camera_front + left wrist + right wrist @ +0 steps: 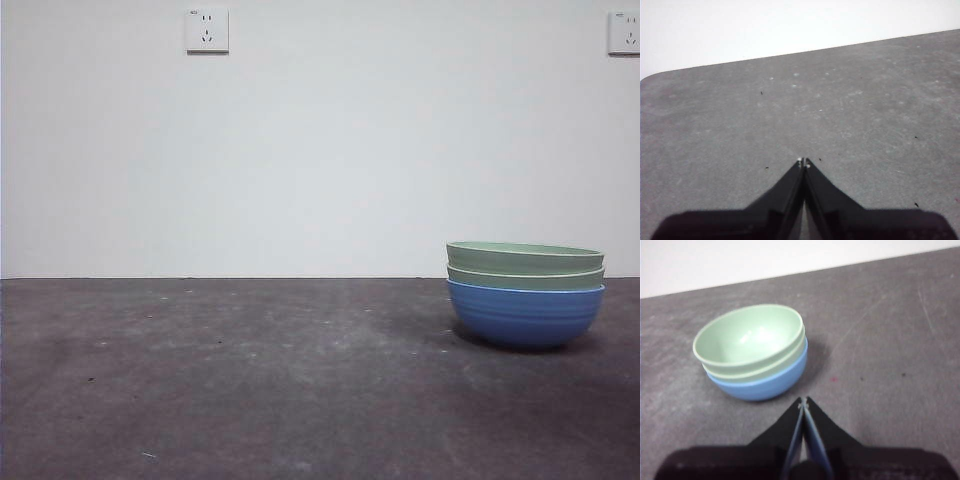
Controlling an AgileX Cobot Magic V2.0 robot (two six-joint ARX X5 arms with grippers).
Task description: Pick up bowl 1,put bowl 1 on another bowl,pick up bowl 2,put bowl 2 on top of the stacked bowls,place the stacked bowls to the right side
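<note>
The stacked bowls stand on the table at the right of the front view: a blue bowl (524, 314) at the bottom with two pale green bowls (524, 257) nested in it. In the right wrist view the stack (752, 352) sits a short way beyond my right gripper (803, 401), which is shut, empty and apart from it. My left gripper (803, 162) is shut over bare table, with no bowl in its view. Neither arm shows in the front view.
The grey, scuffed table (250, 380) stretches to the left of the stack. A white wall with two sockets (207, 30) rises behind the table's far edge.
</note>
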